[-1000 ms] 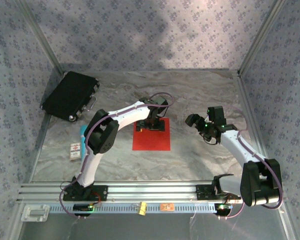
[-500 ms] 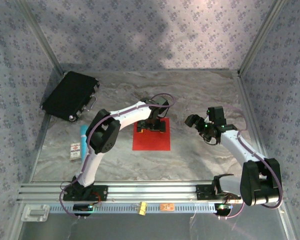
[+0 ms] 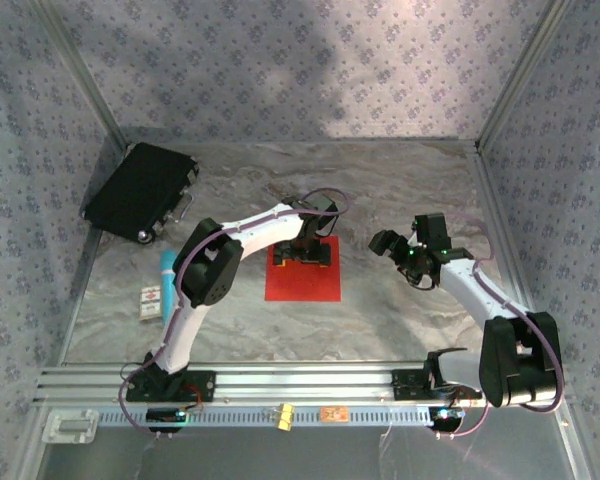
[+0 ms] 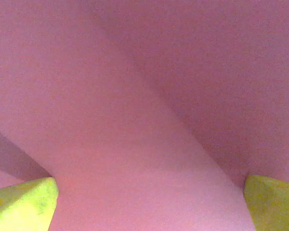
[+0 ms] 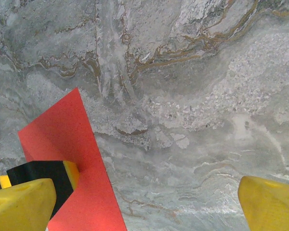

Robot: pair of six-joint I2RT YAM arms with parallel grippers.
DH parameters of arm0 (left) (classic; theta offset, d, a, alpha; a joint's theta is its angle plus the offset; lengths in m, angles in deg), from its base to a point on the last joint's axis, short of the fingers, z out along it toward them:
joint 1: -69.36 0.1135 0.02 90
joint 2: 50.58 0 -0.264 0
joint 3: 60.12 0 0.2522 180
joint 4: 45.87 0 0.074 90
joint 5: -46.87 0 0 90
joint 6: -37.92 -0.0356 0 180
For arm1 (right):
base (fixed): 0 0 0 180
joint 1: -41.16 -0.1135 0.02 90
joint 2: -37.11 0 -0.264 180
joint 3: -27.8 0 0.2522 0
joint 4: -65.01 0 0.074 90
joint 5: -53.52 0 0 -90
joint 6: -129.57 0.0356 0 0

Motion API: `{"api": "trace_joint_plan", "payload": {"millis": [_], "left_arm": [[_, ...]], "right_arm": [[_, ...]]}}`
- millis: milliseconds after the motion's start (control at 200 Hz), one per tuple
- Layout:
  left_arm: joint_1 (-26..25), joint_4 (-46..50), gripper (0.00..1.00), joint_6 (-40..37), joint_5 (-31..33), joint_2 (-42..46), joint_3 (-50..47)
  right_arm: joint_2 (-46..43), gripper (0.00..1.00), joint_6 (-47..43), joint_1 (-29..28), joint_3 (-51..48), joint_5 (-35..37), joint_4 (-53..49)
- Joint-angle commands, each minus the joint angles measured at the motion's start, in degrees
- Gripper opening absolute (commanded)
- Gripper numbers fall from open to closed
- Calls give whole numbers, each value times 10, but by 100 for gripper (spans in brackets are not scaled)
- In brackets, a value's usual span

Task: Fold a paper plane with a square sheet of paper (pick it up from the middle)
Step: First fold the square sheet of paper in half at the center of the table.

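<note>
Top external view: I see the square sheet of thin bright red paper (image 3: 304, 278) lying flat near the middle of the grey marbled table (image 3: 400, 180).
Left arm: the left gripper (image 3: 302, 256) points down over the far edge of the sheet.
Left jaws: spread wide. In the left wrist view the yellow fingertips (image 4: 24, 202) sit in the two bottom corners with red paper across the whole gap, and I cannot tell whether they touch it.
Right arm: the right gripper (image 3: 384, 243) hangs to the right of the sheet, apart from it.
Right jaws: spread wide, with bare marbled surface in the gap. A corner of the sheet (image 5: 72, 163) lies at the lower left of the right wrist view.
Far left: black rectangular case (image 3: 140, 190) by the wall, well apart from the sheet.
</note>
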Motion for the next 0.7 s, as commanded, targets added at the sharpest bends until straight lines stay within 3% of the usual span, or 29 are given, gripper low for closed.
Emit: {"api": "trace_joint_plan", "payload": {"millis": [0,695], "left_arm": [[-4,11,98,2,-11,-25,-10],[-5,-1,97,1,-13,-26,-30]], "right_arm": [[4,99,-8,3,5,-7,-10],[-1,99,-7,-1,9,-1,-19]]}}
